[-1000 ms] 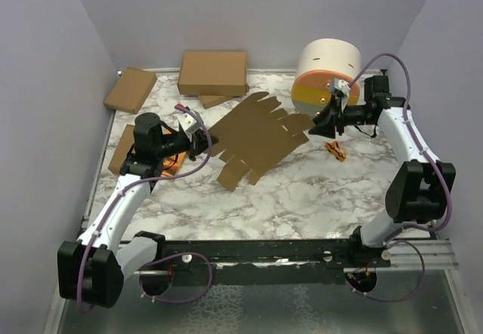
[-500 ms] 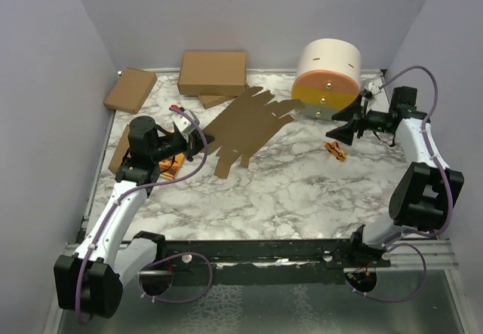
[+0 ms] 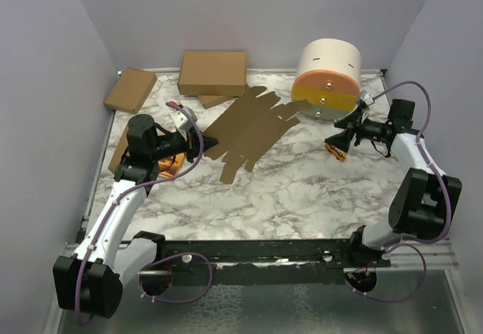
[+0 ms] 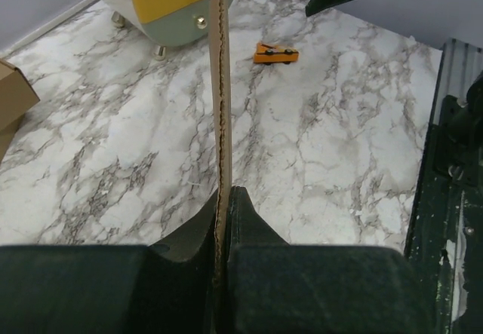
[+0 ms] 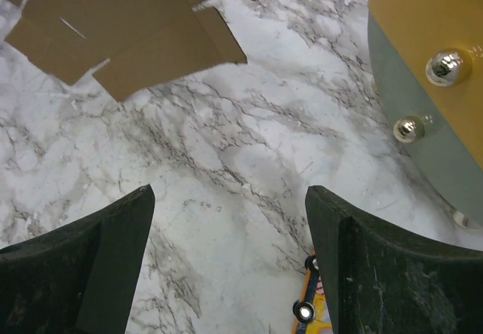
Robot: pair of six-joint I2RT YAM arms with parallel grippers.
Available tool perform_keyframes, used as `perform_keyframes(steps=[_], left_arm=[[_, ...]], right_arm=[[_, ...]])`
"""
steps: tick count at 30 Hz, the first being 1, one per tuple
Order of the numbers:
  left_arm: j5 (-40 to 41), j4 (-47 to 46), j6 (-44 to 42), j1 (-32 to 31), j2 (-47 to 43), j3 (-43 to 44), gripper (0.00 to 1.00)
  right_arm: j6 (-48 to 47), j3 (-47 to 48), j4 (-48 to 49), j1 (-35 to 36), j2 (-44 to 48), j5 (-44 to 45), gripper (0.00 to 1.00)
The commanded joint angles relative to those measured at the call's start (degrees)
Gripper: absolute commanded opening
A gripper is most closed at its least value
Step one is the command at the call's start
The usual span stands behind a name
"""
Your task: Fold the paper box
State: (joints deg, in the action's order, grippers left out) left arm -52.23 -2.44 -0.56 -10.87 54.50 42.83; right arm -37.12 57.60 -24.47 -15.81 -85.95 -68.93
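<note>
The paper box [image 3: 253,127] is a flat, notched brown cardboard sheet lying over the marble table, left of centre. My left gripper [image 3: 202,147] is shut on the sheet's left edge. In the left wrist view the sheet [image 4: 220,85] runs edge-on between the closed fingers of the left gripper [image 4: 224,198]. My right gripper [image 3: 334,139] is open and empty, to the right of the sheet and apart from it. In the right wrist view the right gripper [image 5: 228,194] hangs above bare marble, with the sheet's flaps [image 5: 136,40] at upper left.
A white, orange and grey drum [image 3: 327,78] lies on its side at the back right. A small orange toy car [image 3: 334,151] sits just under the right gripper. Brown cartons [image 3: 213,72] [image 3: 130,90] stand at the back left. An orange booklet [image 3: 170,168] lies under the left arm.
My right gripper let go of the sheet's right corner, opened and pulled back to the right. The sheet shifted left with my left gripper and lies flatter.
</note>
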Motion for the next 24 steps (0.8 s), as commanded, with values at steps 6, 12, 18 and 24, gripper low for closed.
perform_keyframes(steps=[6,12,18,24], left_arm=[[-12.9,-3.8,22.3,0.8,8.7,7.4,0.0],[-1.9,16.0,7.6,0.7,10.1,11.6,0.0],[17.8,28.3,-2.3,-6.8,12.6,16.1,0.0],[31.2,35.1,-6.6,-12.8,18.7,20.3,0.0]], right_arm=[[2.6,-1.7,2.2,-0.3,4.0,-11.8,0.81],[3.8,-1.9,2.8,-0.4,4.1,-9.1,0.81],[1.4,-2.1,0.7,-0.3,3.0,-14.8,0.8],[3.1,-3.7,3.3,-0.3,2.7,-14.2,0.8]])
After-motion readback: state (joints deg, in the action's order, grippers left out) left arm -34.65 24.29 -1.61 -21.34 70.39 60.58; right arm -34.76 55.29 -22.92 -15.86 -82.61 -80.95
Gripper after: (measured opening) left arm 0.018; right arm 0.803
